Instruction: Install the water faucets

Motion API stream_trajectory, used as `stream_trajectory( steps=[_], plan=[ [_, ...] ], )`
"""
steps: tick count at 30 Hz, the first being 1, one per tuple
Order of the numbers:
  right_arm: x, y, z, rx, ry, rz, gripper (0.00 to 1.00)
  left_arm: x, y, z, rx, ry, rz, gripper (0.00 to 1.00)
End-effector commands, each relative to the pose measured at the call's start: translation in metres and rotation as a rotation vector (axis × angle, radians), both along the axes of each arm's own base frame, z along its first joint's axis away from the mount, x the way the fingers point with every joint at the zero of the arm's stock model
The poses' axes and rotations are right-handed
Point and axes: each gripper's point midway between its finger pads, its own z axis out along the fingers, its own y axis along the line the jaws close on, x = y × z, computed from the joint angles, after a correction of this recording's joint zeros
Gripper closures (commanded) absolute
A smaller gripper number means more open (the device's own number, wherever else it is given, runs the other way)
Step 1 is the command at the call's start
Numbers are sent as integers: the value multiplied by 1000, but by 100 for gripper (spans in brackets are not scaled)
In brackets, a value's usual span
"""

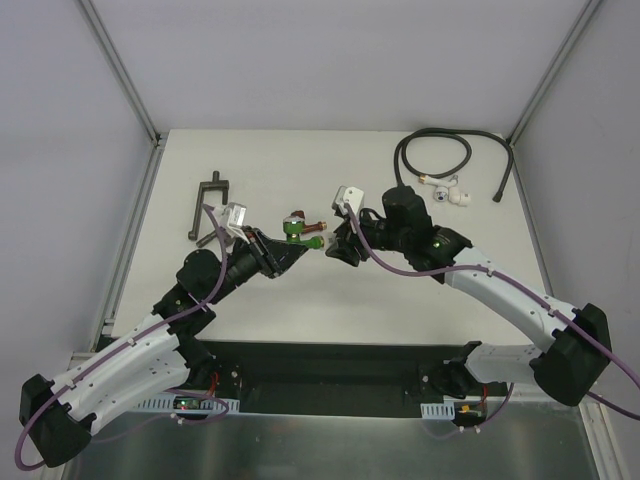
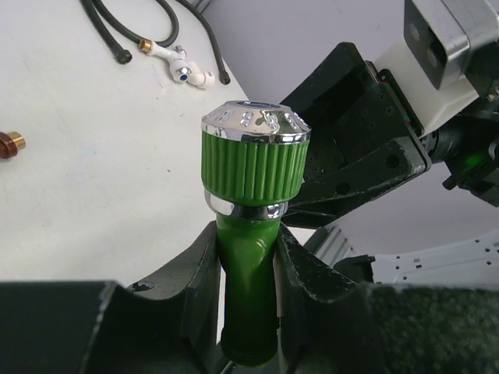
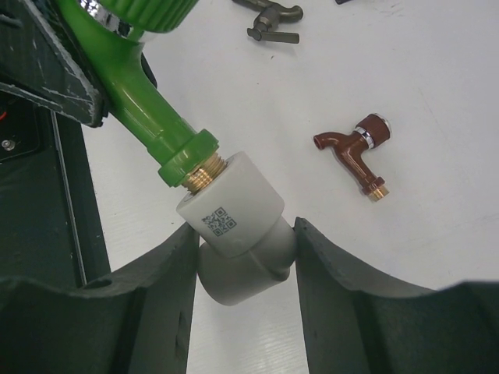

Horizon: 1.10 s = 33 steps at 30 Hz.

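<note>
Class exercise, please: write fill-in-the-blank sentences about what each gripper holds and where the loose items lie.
1. The left gripper is shut on the green faucet; the dark red faucet lies loose on the ___.
2. The right gripper clamps the white fitting, which bears a printed ___ code.
3. In the top view, the black hose lies on the ___ arm's side.
Missing words: table; QR; right.

table [image 1: 330, 320]: white, matte | walls [image 1: 330, 60]: plain pale grey | corner rails [image 1: 120, 70]: aluminium | light: soft, even
</note>
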Motion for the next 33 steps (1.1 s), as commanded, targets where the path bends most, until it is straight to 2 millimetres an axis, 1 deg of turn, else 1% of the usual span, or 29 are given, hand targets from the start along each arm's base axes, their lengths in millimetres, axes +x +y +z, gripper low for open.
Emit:
stream_trajectory(
  steps=[1,7,13,18,24,26,27,28,30,31,33],
  plan=[
    [-17,22,57,157,-150,114,98,-6,-6,-10,-72,171,-7,100],
    [-17,23,57,144,-178,111,98,-3,-3,-20,-164,313,43,100],
    [-17,23,54,130,-198,102,99,0,1,-23,-238,415,89,100],
    [-16,24,52,119,-210,98,98,0,1,-31,-288,503,105,100],
    [-15,25,48,106,-219,97,98,0,2,-34,-362,587,119,100],
    [-14,25,48,104,-220,97,98,0,2,-31,-397,595,120,100],
    [-15,25,47,104,-220,98,98,0,3,-34,-415,612,123,100],
    [-14,25,46,102,-220,99,98,-1,3,-31,-434,609,116,100],
    [-15,26,47,105,-223,100,98,0,5,-33,-466,623,123,100],
    [-14,26,46,104,-220,98,98,2,7,-28,-495,604,128,100],
    [-13,27,46,111,-220,96,98,2,8,-29,-518,601,125,100]
  ],
)
